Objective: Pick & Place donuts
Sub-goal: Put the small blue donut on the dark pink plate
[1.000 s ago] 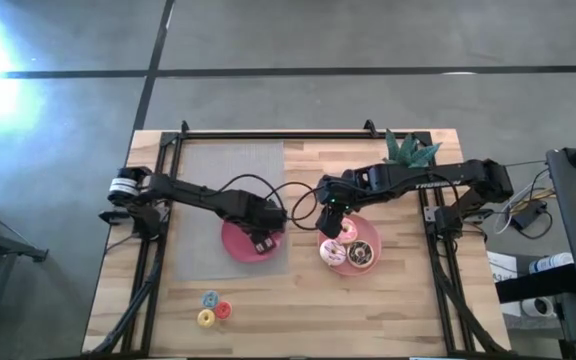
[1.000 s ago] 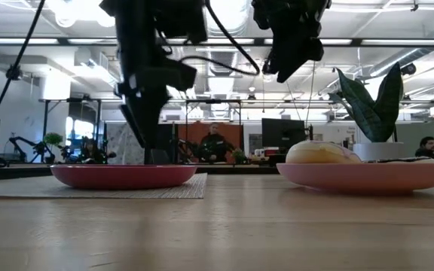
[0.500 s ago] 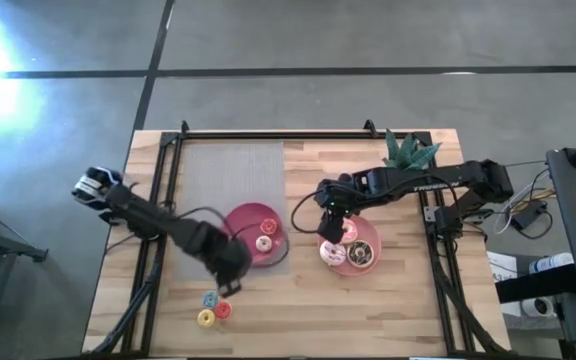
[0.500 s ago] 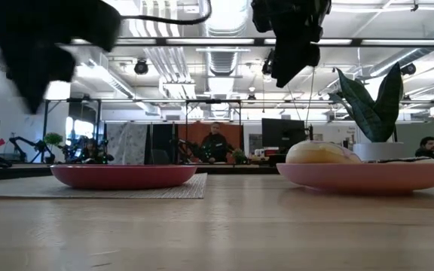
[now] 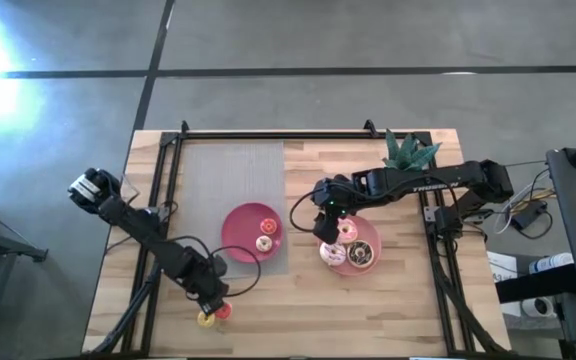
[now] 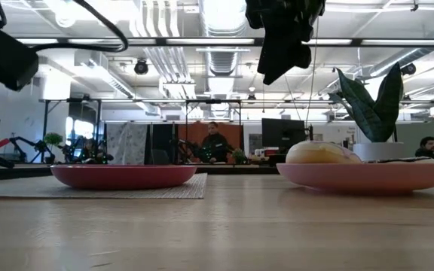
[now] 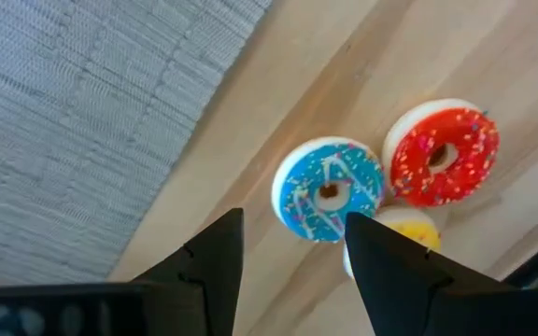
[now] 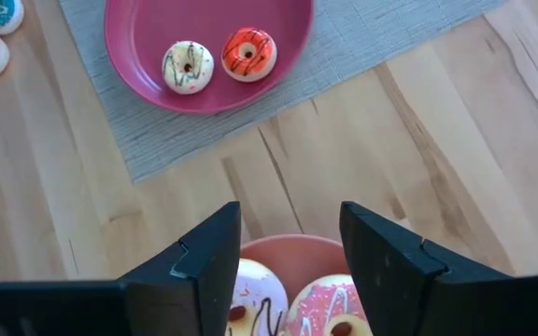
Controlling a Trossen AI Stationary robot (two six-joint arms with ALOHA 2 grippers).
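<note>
Three tiny donuts lie on the bare wood near the table's near edge: blue (image 7: 328, 189), red (image 7: 440, 154) and yellow (image 7: 392, 231), the yellow one half hidden behind a finger. My left gripper (image 5: 211, 297) (image 7: 292, 257) hovers open just above them, with the blue donut between its fingers further ahead. The left pink plate (image 5: 238, 228) holds an orange-iced donut (image 8: 249, 54) and a white one (image 8: 188, 66). My right gripper (image 5: 326, 224) (image 8: 288, 247) hangs open over the left rim of the right pink plate (image 5: 372, 240), which carries the larger donuts (image 5: 346, 250).
The left plate sits on a grey woven mat (image 5: 223, 180). A potted plant (image 5: 408, 150) stands at the far right of the table. Black rails (image 5: 158, 200) run along both sides. Bare wood lies between the two plates and along the near edge.
My left gripper has swung away from above the left plate toward the table's near edge, ending over the three tiny donuts; the two donuts on that plate are now uncovered. My right gripper has stayed over the right plate's left rim, open.
</note>
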